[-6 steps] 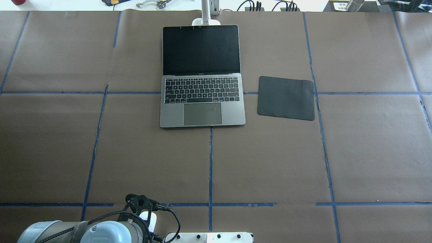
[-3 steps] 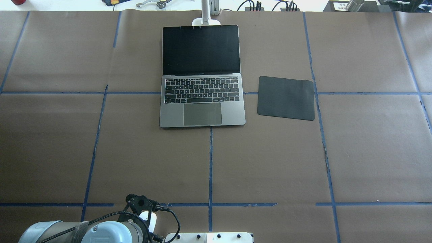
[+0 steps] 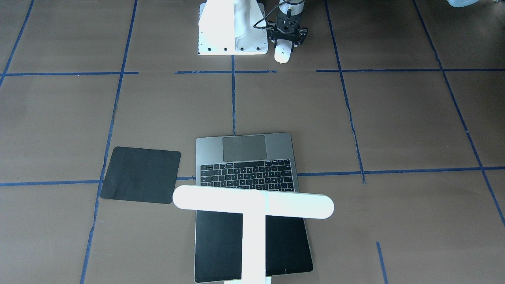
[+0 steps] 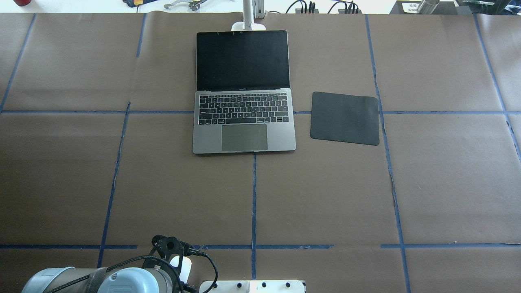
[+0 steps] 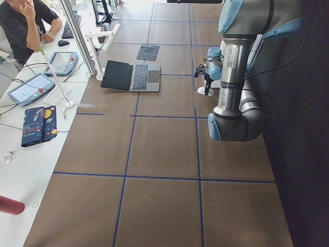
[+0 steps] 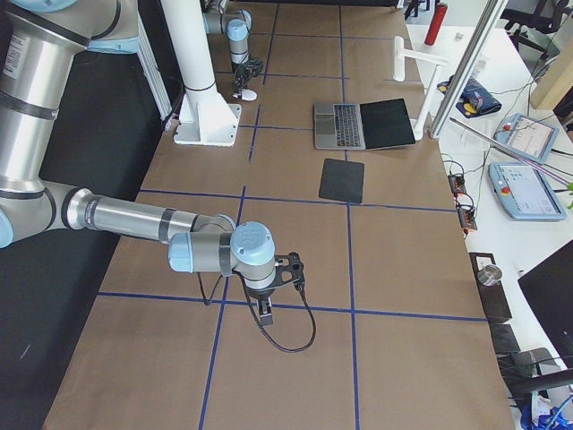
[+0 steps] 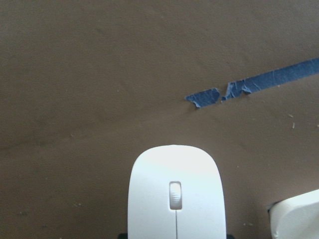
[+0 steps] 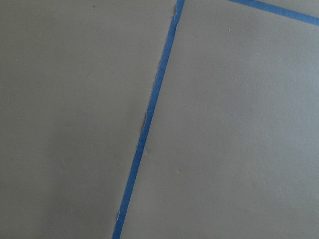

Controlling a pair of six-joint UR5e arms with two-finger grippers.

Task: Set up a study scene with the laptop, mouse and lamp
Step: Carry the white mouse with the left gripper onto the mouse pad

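The open grey laptop [image 4: 244, 136] lies at the far middle of the table, screen black. The white T-shaped lamp [image 3: 252, 205] stands behind it, its bar head over the laptop. The white mouse [image 7: 177, 196] lies near the robot's base, on the brown paper beside a torn blue tape line. My left gripper [image 3: 287, 39] is over the mouse's rear end, and black finger edges sit against both its sides in the left wrist view. My right gripper [image 6: 267, 307] hangs low over bare paper far from the laptop; I cannot tell whether it is open or shut.
A black square mat [image 4: 345, 118] lies right of the laptop. The white blocky arm base [image 3: 230, 27] stands right beside the mouse. An operator [image 5: 25, 23] sits at a side bench with tablets. Blue tape lines grid the brown paper.
My left gripper and the mouse have shifted very slightly toward the robot's base. Nothing else has moved.
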